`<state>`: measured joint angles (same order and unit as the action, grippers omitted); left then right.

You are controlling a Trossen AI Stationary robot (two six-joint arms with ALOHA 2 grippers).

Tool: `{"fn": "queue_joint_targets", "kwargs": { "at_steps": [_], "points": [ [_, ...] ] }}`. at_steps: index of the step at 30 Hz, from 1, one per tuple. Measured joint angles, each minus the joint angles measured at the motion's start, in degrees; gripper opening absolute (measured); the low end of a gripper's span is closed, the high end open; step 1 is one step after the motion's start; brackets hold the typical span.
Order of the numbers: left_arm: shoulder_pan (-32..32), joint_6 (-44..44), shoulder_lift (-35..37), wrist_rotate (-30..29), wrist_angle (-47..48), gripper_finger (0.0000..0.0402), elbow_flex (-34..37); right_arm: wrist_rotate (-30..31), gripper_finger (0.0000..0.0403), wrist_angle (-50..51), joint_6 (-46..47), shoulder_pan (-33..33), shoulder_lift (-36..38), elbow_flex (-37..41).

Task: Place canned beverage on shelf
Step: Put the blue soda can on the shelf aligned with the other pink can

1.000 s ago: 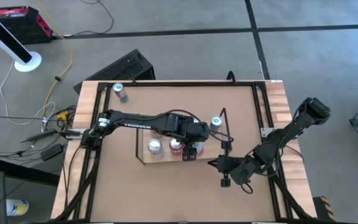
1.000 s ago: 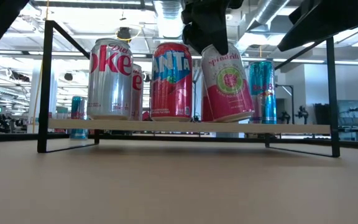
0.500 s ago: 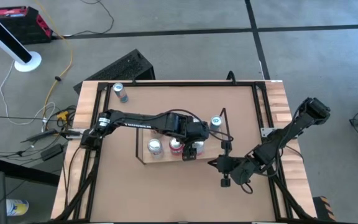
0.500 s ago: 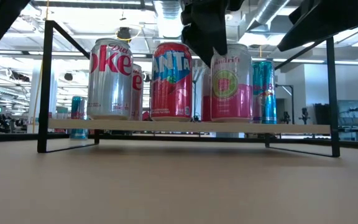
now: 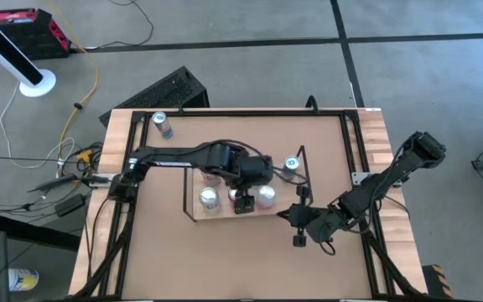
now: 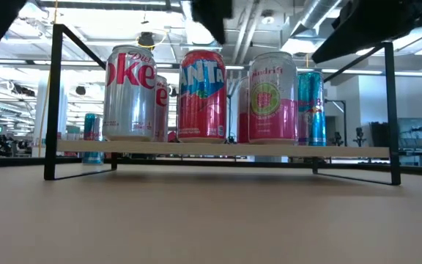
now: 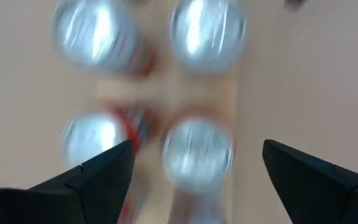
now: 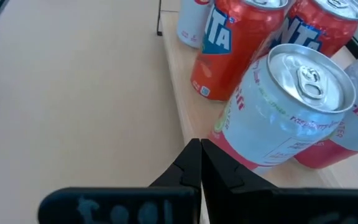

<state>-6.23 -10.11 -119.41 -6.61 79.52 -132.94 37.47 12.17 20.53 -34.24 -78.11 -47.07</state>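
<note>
- Light-wood shelf (image 6: pixel 343 152) with black wire uprights stands on the brown tabletop (image 5: pixel 158 252); cans stand upright on its board.
- Seen from table height, the front row reads: a Diet Coke can (image 6: pixel 129 94), a red Fanta can (image 6: pixel 202 95), and a pink-and-white Spindrift can (image 6: pixel 272 97), the canned beverage of the task, standing upright on the board beside the Fanta.
- A blue slim can (image 6: pixel 311 108) shows behind the Spindrift; whether it rests on the shelf cannot be told from this view.
- Left gripper (image 5: pixel 243 201) is above the shelf's cans. Its fingers (image 7: pixel 92 180) are spread wide, holding nothing; can tops lie below the gap between them, blurred.
- Right gripper (image 5: pixel 298 239) is just off the shelf's right end, over the tabletop. Its fingers (image 8: pixel 194 168) are pressed together with nothing between them; the Spindrift can is close in front, not touched.
- One more can (image 5: pixel 162 125) stands alone near the table's far left corner, well apart from the shelf.
</note>
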Motion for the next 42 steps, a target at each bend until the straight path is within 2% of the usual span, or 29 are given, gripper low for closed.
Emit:
{"fn": "queue_joint_targets", "kwargs": {
  "at_steps": [4, 6, 9, 13, 18, 22, 25, 28, 31, 33, 37, 40, 42],
  "points": [
    [-4.0, -3.1, 3.7, -8.9, 10.2, 0.0338, 0.2, 0.2, 0.0027, -2.4, 0.0, 0.0, -1.2, 0.0],
    [-6.8, -4.6, 5.6, -13.7, 10.3, 0.0338, 0.9, 0.2, 0.0027, -2.4, -0.5, 0.0, -2.4, 0.1],
    [-11.8, -4.8, 10.0, -17.5, 10.0, 0.0338, 3.2, 0.1, 0.0027, -2.9, -0.5, 0.7, -4.4, -0.3],
    [-19.2, -7.8, 17.2, -25.4, 9.5, 0.0338, 9.7, 0.0, 0.0027, -2.2, -0.4, 0.7, -6.5, -2.1],
    [-29.6, -14.1, 28.8, -36.7, 4.1, 0.0338, 25.7, 0.0, 0.0027, -2.6, 0.3, -0.8, -6.6, -4.2],
    [-36.9, -16.2, 39.5, -44.6, -9.0, 0.0338, 43.4, 0.9, 0.0027, -1.7, 1.9, -1.4, -6.6, -4.2],
    [-39.5, -12.4, 46.6, -48.0, -23.3, 0.0338, 57.2, 0.9, 0.0027, -1.8, 2.2, -1.4, -6.6, -4.2],
    [-39.7, -5.7, 53.6, -47.0, -39.2, 0.0338, 70.5, -1.6, 0.0027, -1.7, 2.1, -1.3, -6.6, -4.2],
    [-37.1, 5.8, 59.1, -42.7, -58.7, 0.0338, 83.3, -5.6, 0.0027, -1.0, 2.0, -0.8, -6.0, -4.2],
    [-34.6, 14.6, 62.6, -36.8, -72.9, 0.0338, 90.9, -9.3, 0.0027, -0.7, 2.1, -0.3, -5.7, -4.2],
    [-27.4, 27.6, 69.2, -19.1, -96.6, 0.0338, 103.2, -15.4, 0.0027, -0.4, 2.3, 0.8, -5.5, -4.2],
    [-20.9, 30.4, 74.0, -11.2, -106.6, 0.0338, 109.2, -19.8, 0.0027, -0.1, 2.5, 2.2, -5.5, -4.3],
    [-16.8, 26.1, 77.0, -8.7, -110.5, 0.0338, 111.7, -23.4, 0.0027, 1.3, 4.8, 3.7, -5.5, -5.5]
  ]
}}
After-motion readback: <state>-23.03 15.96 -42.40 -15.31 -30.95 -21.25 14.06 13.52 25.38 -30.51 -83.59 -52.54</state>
